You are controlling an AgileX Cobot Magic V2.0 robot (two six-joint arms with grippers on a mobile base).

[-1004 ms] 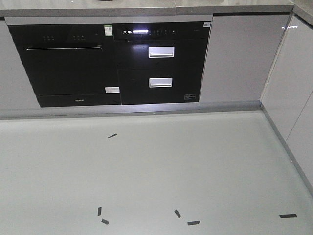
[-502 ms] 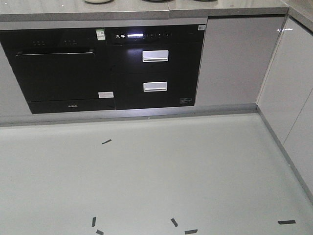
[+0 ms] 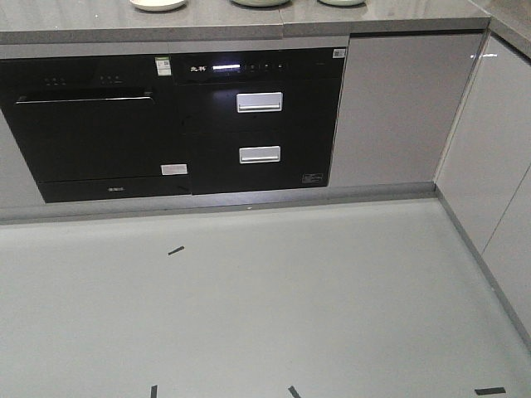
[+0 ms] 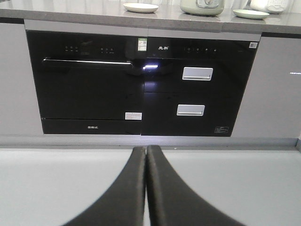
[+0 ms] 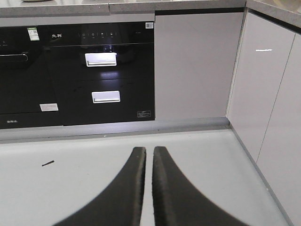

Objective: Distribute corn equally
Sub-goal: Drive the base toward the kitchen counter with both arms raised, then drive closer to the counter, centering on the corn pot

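Observation:
The corn is out of view in every frame. In the left wrist view my left gripper hangs over the pale floor, its two black fingers pressed together and holding nothing. The right wrist view has my right gripper above the floor too; its fingers stand parallel with a narrow but clear gap between them and nothing inside. On the grey countertop ahead stand a white plate, a pale green pot and a second plate.
Below the counter are a black built-in appliance and a black unit with two handled drawers. White cabinets run along the right. Short black tape marks lie on the pale floor.
The front view has shifted: the appliances slid left and lower in frame, the countertop with dishes came into sight, and the floor tape marks dropped toward the bottom edge.

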